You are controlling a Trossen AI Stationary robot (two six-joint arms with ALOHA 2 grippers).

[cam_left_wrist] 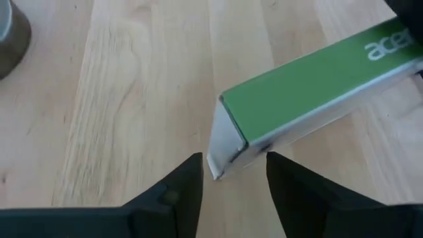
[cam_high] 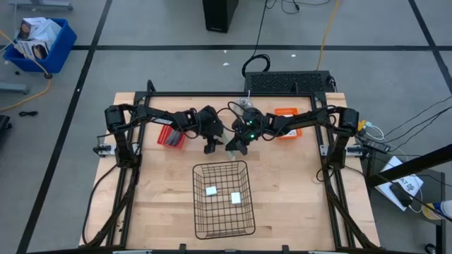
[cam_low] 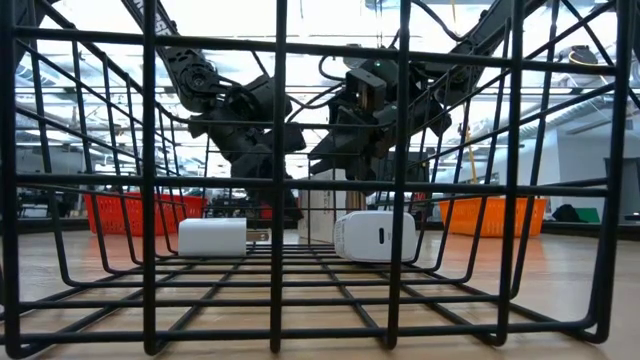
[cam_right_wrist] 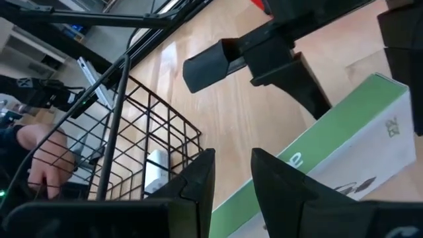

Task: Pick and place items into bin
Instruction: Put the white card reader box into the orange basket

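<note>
We see two blocks (cam_high: pixel 211 190) (cam_high: pixel 236 198) in the basket (cam_high: pixel 223 227) | box (cam_high: pixel 235 143) behind basket | left gripper (cam_high: pixel 210 147) left of box | right gripper (cam_high: pixel 237 148) at box

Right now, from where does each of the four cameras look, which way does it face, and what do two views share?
High view: above the table, facing straight down; shows both arms, the left gripper, the right gripper and the wire basket.
Low view: at table height, looking level through the basket at two white blocks; both arms hang behind.
Left wrist view: on the left arm, facing a green box; its own open fingers show.
Right wrist view: on the right arm, facing box, basket and left gripper.
Shared: both wrist views see the green box.
</note>
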